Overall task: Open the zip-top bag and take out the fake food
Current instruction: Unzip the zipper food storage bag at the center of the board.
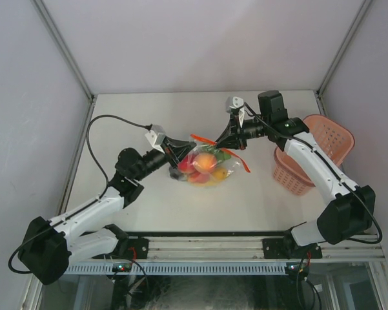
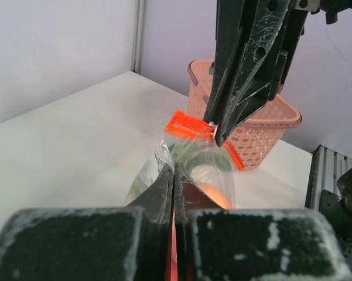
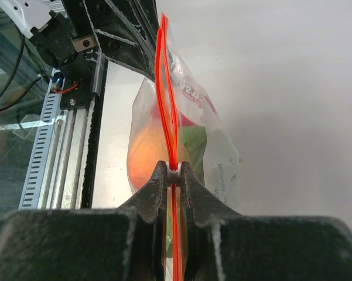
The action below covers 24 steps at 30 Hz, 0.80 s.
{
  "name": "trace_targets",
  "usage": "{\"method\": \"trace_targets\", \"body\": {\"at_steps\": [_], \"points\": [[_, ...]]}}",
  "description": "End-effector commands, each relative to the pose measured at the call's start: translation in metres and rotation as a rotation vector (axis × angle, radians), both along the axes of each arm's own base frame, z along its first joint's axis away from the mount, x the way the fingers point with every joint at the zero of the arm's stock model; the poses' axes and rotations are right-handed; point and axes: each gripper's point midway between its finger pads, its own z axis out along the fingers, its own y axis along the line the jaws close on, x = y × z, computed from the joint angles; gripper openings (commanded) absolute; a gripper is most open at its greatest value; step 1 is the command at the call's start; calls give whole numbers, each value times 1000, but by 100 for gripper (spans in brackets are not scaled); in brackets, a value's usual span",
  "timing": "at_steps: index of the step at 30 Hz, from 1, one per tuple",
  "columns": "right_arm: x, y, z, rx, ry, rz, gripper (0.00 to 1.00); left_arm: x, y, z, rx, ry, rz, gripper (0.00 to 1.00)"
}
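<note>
Your right gripper (image 3: pixel 174 173) is clenched on the red zipper strip (image 2: pixel 184 124) of the bag (image 1: pixel 213 169), your left gripper (image 2: pixel 174 172) pinching the clear plastic just below it, probably to stretch it taut for opening, with the toy food (image 1: pixel 204 161) inside between them.

The clear crinkly plastic zip-top bag (image 1: pixel 210 169) is at the middle of the white counter (image 1: pixel 142 116), with the plastic toy fake food (image 1: pixel 205 161) inside it. The left gripper (image 1: pixel 179 157) meets the bag at its 11 o'clock edge and the right gripper (image 1: pixel 217 143) at 1 o'clock, both with jaws closed on it. The pink plastic lattice basket (image 1: pixel 296 175) stands apart at the bag's 3 o'clock.
</note>
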Motion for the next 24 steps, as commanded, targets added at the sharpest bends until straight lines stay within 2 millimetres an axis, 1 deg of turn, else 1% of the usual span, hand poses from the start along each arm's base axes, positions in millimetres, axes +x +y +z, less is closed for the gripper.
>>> {"method": "trace_targets", "body": {"at_steps": [1, 11, 24], "points": [[-4, -13, 15, 5, -42, -36, 0, 5, 17, 30, -85, -76, 74, 0], [-7, -25, 12, -19, -75, -51, 0, 7, 25, 33, -106, -71, 101, 0], [-7, -38, 5, -51, -91, -73, 0, 10, 37, 30, -120, -60, 143, 0]]}}
